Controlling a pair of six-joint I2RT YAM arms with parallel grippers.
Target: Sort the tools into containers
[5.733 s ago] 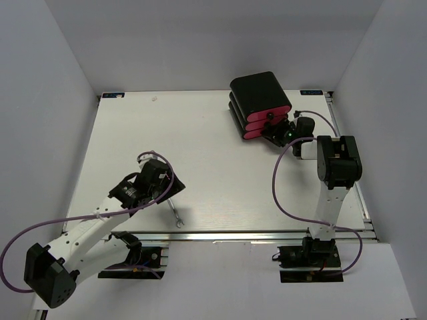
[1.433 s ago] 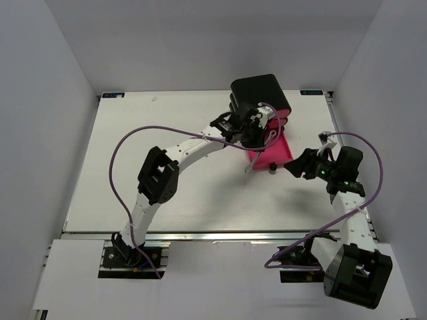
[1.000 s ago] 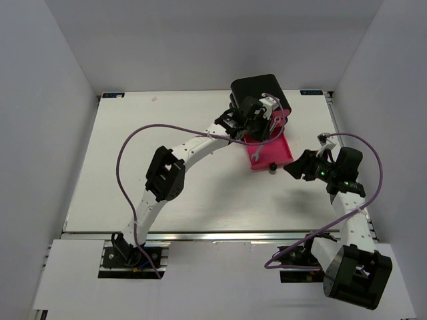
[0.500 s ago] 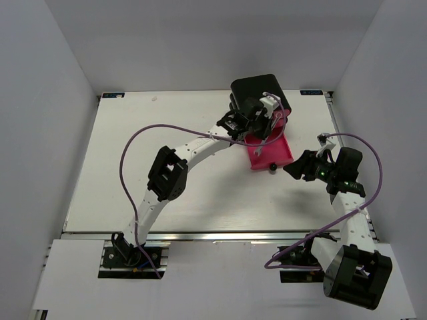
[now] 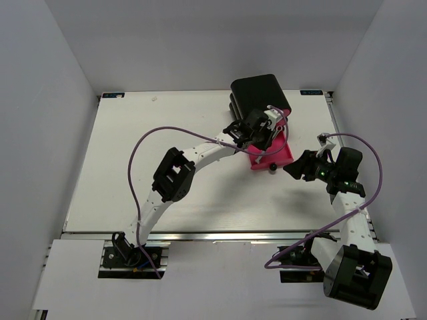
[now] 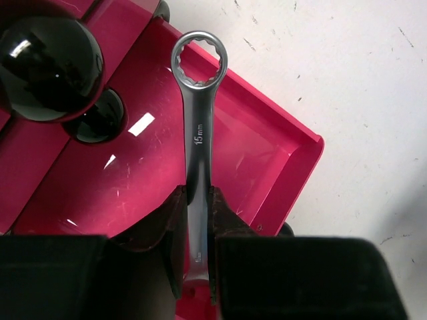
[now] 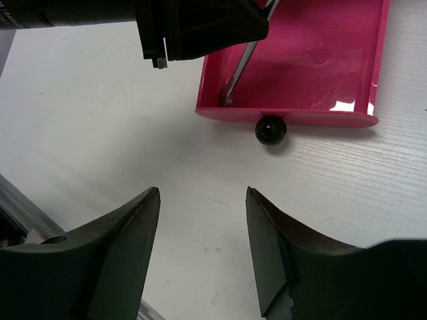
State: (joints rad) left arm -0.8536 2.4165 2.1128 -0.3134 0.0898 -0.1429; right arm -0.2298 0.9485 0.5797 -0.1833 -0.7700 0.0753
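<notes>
Pink floor laid bare in the top view: lowest drawer (image 5: 285,152) of the stack of drawers (image 5: 257,90) drawn out onto the table (image 5: 133,167), shut a few seconds ago with the right gripper (image 5: 293,169) at its knob (image 5: 272,166). Silver wrench (image 6: 199,127) gone from its spot by the table's near edge, carried over by the left gripper (image 5: 267,130) and, within the last second, brought lower and deeper over the open drawer. Too small to pick out from above. Right gripper parked near the knob, apart from it. By this reading, one tool all but sorted, only the letting-go left.

Left wrist view: wrench pinched by its shank between the closed-in fingers (image 6: 163,220), ring end pointing away from the palm. Ring end jutting out over the drawer's side wall, the rest over the pink floor. Two upper knobs (image 6: 50,67) at upper left, apart from the wrench.

Right wrist view: fingers (image 7: 127,247) spread wide with nothing between them, aimed at the knob (image 7: 270,129), near but not touching. Beyond, wrench (image 7: 241,63) slanting down out of the left gripper to the drawer's front left corner, tip seemingly resting on the floor there.
</notes>
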